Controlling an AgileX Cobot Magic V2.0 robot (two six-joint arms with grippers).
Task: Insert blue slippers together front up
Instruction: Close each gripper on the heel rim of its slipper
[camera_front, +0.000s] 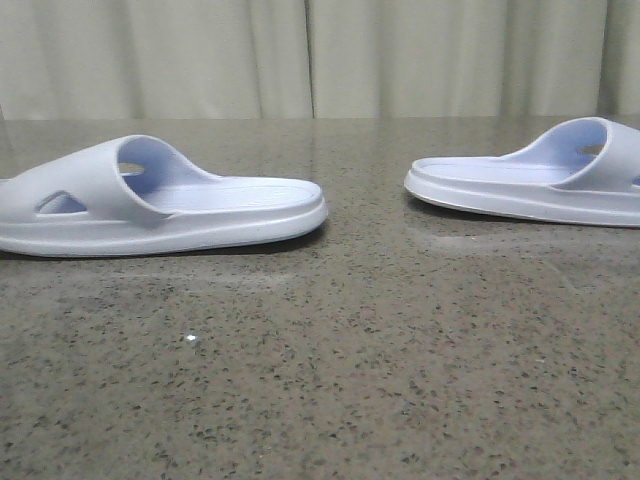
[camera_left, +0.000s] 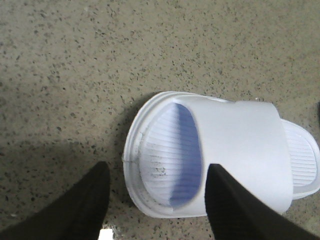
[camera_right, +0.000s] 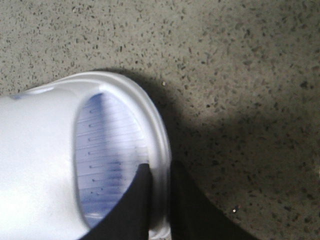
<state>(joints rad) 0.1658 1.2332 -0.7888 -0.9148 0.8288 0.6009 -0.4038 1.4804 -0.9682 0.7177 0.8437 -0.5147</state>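
Note:
Two pale blue slippers lie sole down on the speckled stone table. The left slipper (camera_front: 160, 205) has its heel toward the middle; the right slipper (camera_front: 530, 180) runs off the right edge. Neither gripper shows in the front view. In the left wrist view my left gripper (camera_left: 155, 200) is open above the left slipper (camera_left: 235, 150). One finger (camera_left: 80, 205) is over the table beside the slipper's rounded end, the other (camera_left: 230, 205) is over its strap. In the right wrist view my right gripper (camera_right: 160, 175) is shut on the end rim of the right slipper (camera_right: 40, 160).
The table (camera_front: 330, 350) stretches wide between and in front of the slippers. A pale curtain (camera_front: 320, 55) hangs behind its far edge. A small white speck (camera_front: 191, 339) lies on the table near the front.

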